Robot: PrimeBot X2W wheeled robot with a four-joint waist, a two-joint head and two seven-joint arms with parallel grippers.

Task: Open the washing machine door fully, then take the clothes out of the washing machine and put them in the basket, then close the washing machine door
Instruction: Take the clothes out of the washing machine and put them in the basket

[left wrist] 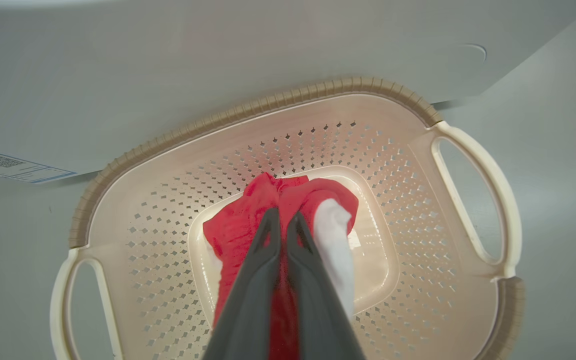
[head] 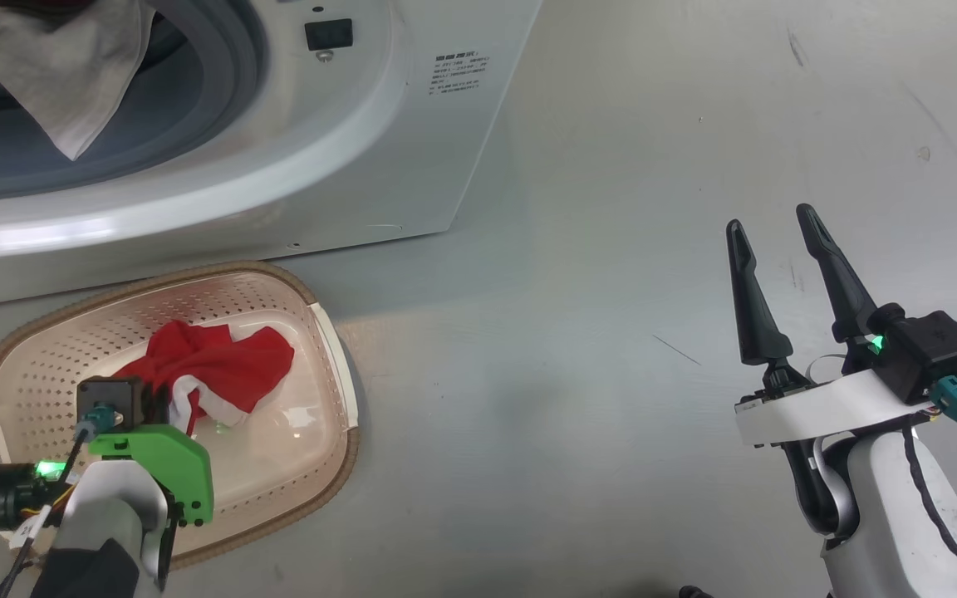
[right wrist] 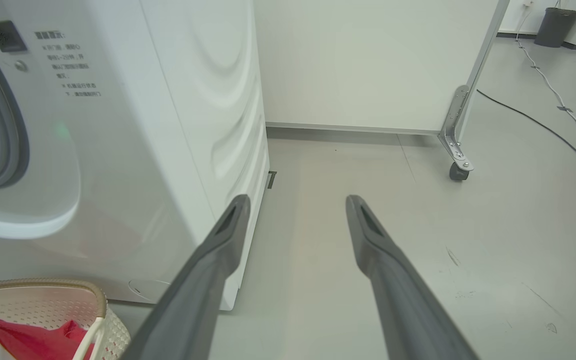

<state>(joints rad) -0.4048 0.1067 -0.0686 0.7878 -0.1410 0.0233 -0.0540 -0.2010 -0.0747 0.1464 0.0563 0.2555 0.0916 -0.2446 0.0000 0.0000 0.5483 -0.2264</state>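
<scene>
Hanging in the washing machine [head: 412, 149] mouth, a pale cloth [head: 63, 75]

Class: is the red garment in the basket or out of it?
In: the red garment sits bunched inside the basket, below its rim.

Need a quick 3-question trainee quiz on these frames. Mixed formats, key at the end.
1. Multiple choice: the left gripper, over the basket, is shut on what? A) a basket handle B) the red garment C) nothing
2. True or false: the right gripper is open and empty above the floor.
3. Fill in: a pale cloth hangs in the mouth of the ____.
Key: 1 B; 2 true; 3 washing machine.
</scene>
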